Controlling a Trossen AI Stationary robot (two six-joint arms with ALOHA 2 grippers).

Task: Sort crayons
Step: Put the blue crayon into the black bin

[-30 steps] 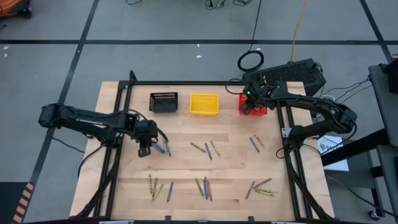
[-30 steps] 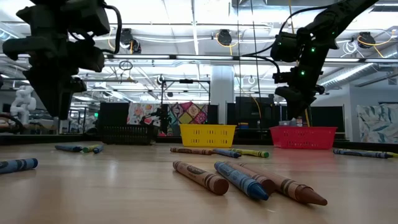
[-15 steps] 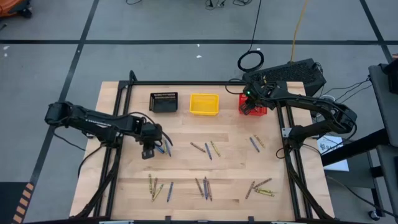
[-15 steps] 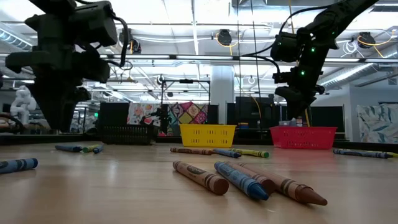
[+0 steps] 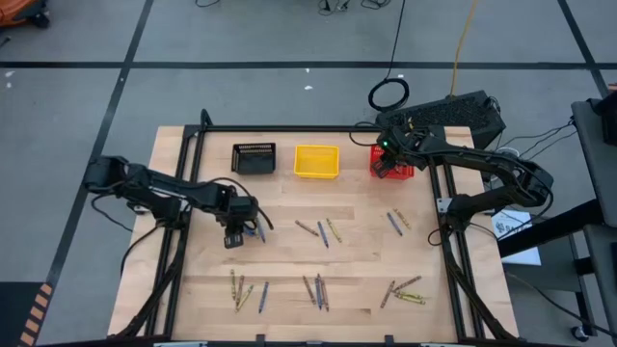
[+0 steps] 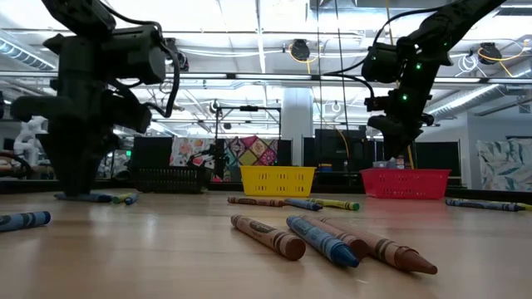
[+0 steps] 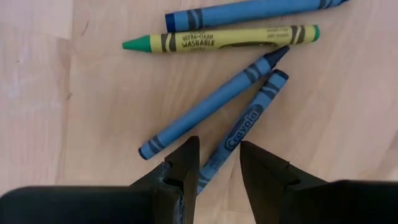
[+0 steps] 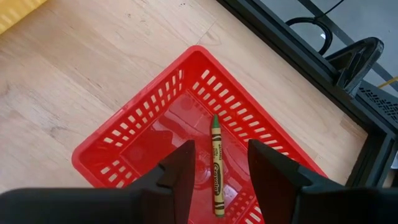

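Nearest, brown and blue crayons (image 6: 332, 239) lie loose at the table's (image 5: 289, 260) 6 o'clock edge. Left end effector (image 7: 219, 163), fingers apart, straddles a blue crayon (image 7: 239, 134) at 9 o'clock. Farther, right end effector (image 8: 219, 165), fingers apart, hovers over red basket (image 8: 155, 124) holding one olive crayon (image 8: 216, 168), 1 o'clock.

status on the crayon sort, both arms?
Left gripper open, low over a blue crayon in the left cluster. Right gripper open above red bin, green crayon lying inside. Nothing blocking.
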